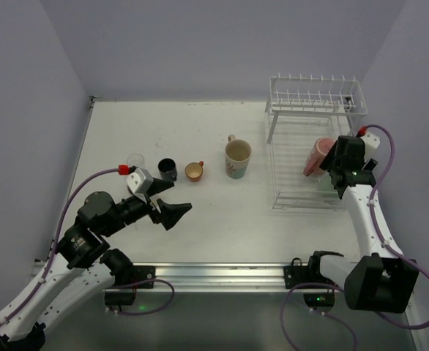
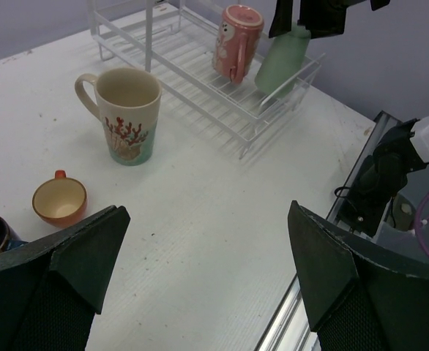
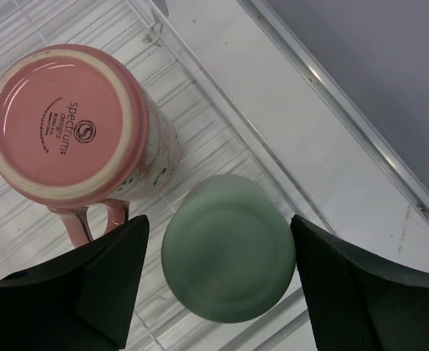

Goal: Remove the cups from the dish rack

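The white wire dish rack (image 1: pixel 313 107) stands at the back right. On its lower shelf a pale pink cup (image 1: pixel 315 156) and a light green cup (image 3: pixel 229 248) stand upside down, side by side. My right gripper (image 3: pixel 222 272) is open just above the green cup, one finger on each side of its base, not touching it. The pink cup (image 3: pixel 68 124) is to its left. A cream cup (image 1: pixel 237 158), a small orange-red cup (image 1: pixel 194 171) and a small dark blue cup (image 1: pixel 168 169) stand upright on the table. My left gripper (image 1: pixel 173 209) is open and empty, in front of the small cups.
A small clear glass (image 1: pixel 135 159) stands left of the blue cup. A metal rail (image 1: pixel 222 274) runs along the near table edge. Walls close in the back and both sides. The rack's upper shelf holds no cups.
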Controlling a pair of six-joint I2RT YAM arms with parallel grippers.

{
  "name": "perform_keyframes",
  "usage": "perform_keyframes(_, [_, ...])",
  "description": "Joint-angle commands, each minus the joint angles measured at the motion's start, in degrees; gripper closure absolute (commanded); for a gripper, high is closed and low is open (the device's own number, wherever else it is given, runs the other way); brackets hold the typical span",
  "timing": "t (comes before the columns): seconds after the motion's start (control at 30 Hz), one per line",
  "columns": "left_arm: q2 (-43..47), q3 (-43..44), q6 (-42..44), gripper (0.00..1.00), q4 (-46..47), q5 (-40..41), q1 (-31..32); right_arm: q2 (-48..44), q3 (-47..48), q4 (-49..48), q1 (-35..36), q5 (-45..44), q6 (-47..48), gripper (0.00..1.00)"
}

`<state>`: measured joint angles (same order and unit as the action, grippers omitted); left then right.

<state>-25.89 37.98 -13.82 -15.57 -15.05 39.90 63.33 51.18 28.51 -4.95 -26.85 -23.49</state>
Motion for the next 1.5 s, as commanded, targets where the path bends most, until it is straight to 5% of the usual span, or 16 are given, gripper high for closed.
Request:
perform_keyframes(0.0, [0.2, 0.2, 1.5, 0.00, 0.2, 1.4, 0.4, 1.9, -0.6, -3.0, -0.3, 2.7, -0.2, 0.21])
perform_keyframes(0.2, [-1.2, 0.3, 1.6, 0.00, 0.1, 1.8, 0.3, -1.1, -0.4, -3.0, -0.2, 0.8, 0.0, 0.50])
perform_keyframes(0.5, [-6.0, 1.1, 0.7, 0.00, 1.3, 0.5, 0.3, -17.4, 2.8, 0.7, 0.8, 3.6, 0.2, 0.60])
perform_keyframes(0.67, [-9.5, 4.3, -4.1, 0.00, 4.7, -3.0, 0.3, -24.9, 3.9, 0.0, 1.0, 18.1, -0.9, 0.61])
perform_keyframes(0.9, [-20.5, 1.1, -21.8, 0.00, 26.4, -14.5, 0.4, -33.3, -6.2, -18.8, 1.3, 56.8, -17.9, 0.62])
perform_keyframes(1.0, [-26.3, -2.4, -31.7, 0.00, 39.4, -18.4, 0.4, -35.8, -12.1, -31.6, 2.2, 63.6, -28.1, 0.62])
perform_keyframes(1.13, [-32.5, -4.0, -40.8, 0.00, 51.5, -17.7, 1.1, -34.8, -18.4, -45.3, 4.5, 67.7, -38.2, 0.62])
perform_keyframes(1.47, [-40.5, -1.3, -44.6, 0.03, 62.9, -13.4, 6.2, -29.6, -25.0, -56.4, 15.5, 68.2, -39.9, 0.61])
